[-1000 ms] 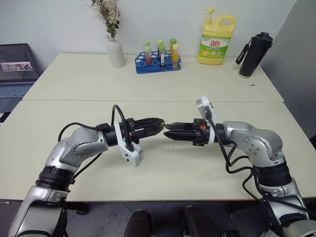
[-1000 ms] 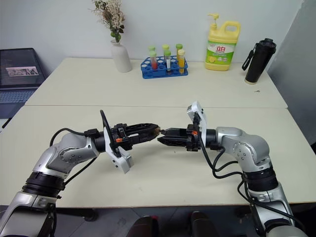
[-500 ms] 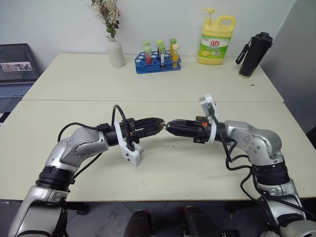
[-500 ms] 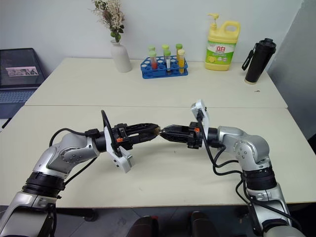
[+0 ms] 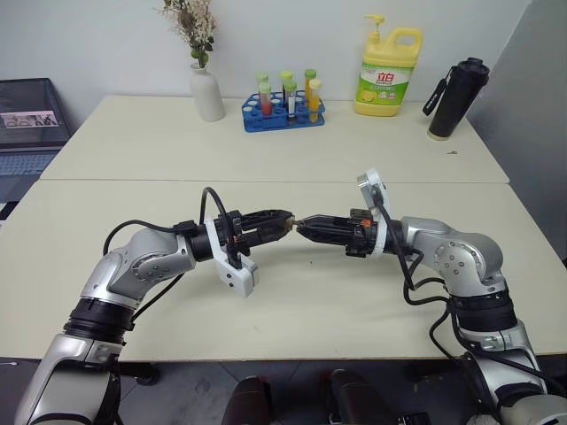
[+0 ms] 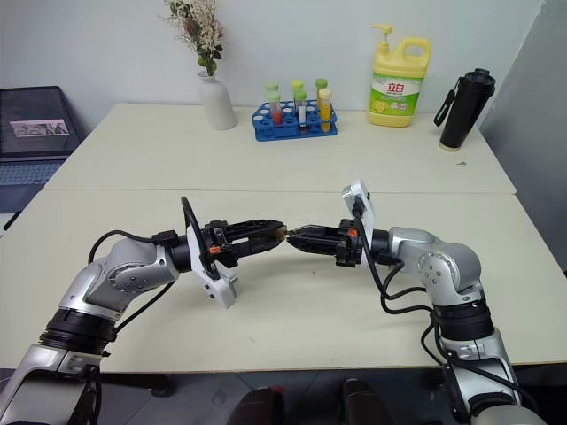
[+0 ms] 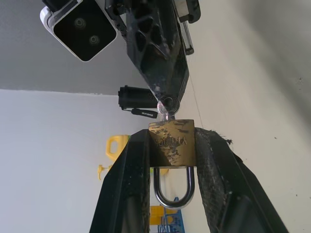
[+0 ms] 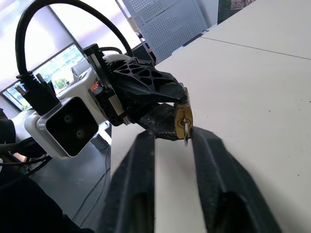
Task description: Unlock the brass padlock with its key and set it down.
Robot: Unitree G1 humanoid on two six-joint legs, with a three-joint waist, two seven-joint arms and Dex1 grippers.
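A: Where is the brass padlock (image 7: 171,142)?
B: It sits clamped between the two black fingers (image 7: 127,189) of the left gripper (image 5: 282,224), held above the near table (image 5: 310,310), roughly midway across it. In the left wrist view the gold body is squeezed from both sides, and the silver shackle hangs back between the fingers, towards the wrist.

A: And its key (image 7: 166,109)?
B: It stands at the end of the padlock opposite the shackle, right against the body. The right gripper (image 5: 302,227) is closing its fingertips on the key's head. The two grippers meet tip to tip over the table, the left one coming in from the left, the right one from the right.

A: Is the shackle open?
B: Both of its legs run to the body; whether it is released cannot be told.

A: What else is on the tables?
B: On the far table there is a white vase (image 5: 207,92) with dried flowers, a blue rack of test tubes (image 5: 284,111), a yellow detergent bottle (image 5: 387,74) and a black flask (image 5: 455,98) at the right. A laptop (image 5: 31,124) sits at the far left.
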